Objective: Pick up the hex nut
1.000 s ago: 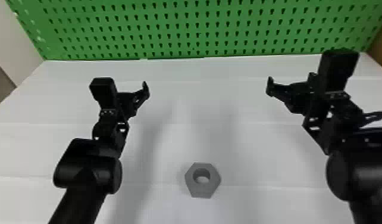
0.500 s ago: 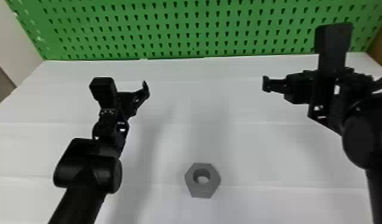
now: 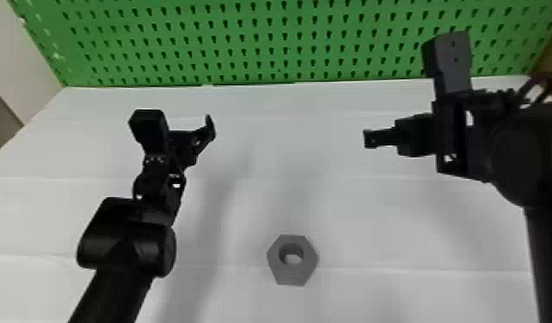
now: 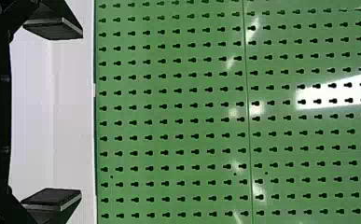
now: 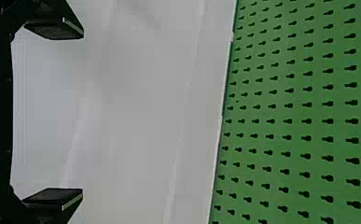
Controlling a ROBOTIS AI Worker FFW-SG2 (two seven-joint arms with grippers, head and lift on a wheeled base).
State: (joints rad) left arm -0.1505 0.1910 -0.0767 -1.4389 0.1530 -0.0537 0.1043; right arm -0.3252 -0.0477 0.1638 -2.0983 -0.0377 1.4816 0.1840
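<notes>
Hex nut [image 3: 291, 276], one: lying flat on table [image 3: 331, 206], well short of far edge. Left gripper [image 3: 204, 135], right gripper [image 3: 376, 138]: hovering, jaws standing apart.

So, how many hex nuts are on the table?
1: the hex nut lies flat on the white table, between the left arm and the right arm; more could be hidden behind them.

Head view: down over table [image 3: 365, 227]; both wrist views: facing pegboard [image 4: 204, 129].
</notes>
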